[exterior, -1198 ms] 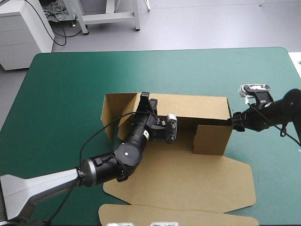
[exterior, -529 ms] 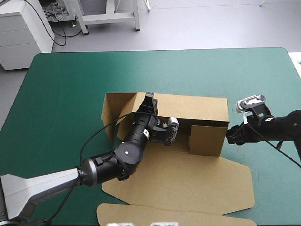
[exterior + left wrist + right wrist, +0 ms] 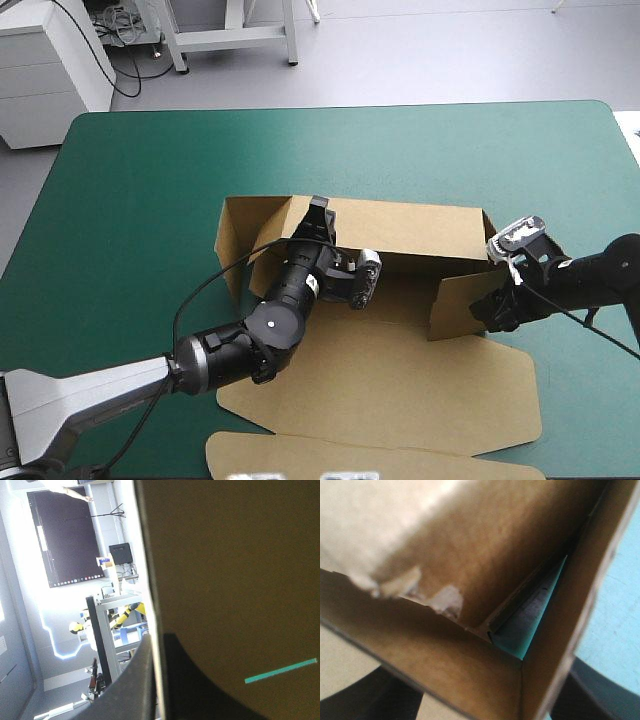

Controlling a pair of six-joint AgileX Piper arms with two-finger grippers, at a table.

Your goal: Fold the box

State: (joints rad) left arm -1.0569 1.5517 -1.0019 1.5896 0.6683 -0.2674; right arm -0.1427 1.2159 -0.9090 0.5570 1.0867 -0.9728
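Note:
The brown box (image 3: pixel 400 390) lies partly folded at the table's middle. Its long back wall (image 3: pixel 410 230) stands up, and so does the left end flap (image 3: pixel 238 245). My left gripper (image 3: pixel 318 212) is shut on the top edge of the back wall; in the left wrist view the board (image 3: pixel 225 555) runs between its black fingers (image 3: pixel 132 685). My right gripper (image 3: pixel 492 308) is at the right end flap (image 3: pixel 460 305), which stands tilted. In the right wrist view its fingers (image 3: pixel 365 700) stand wide apart, with the box's inner corner (image 3: pixel 490 630) between them.
The box's broad front panel and a further flap (image 3: pixel 380 462) lie flat toward the table's front edge. Bare teal-green cover (image 3: pixel 150 190) surrounds the box at the left, back and right.
My right gripper has moved left and toward the table's front, and the right end flap has swung to a new slant with it. The left gripper stays on the back wall.

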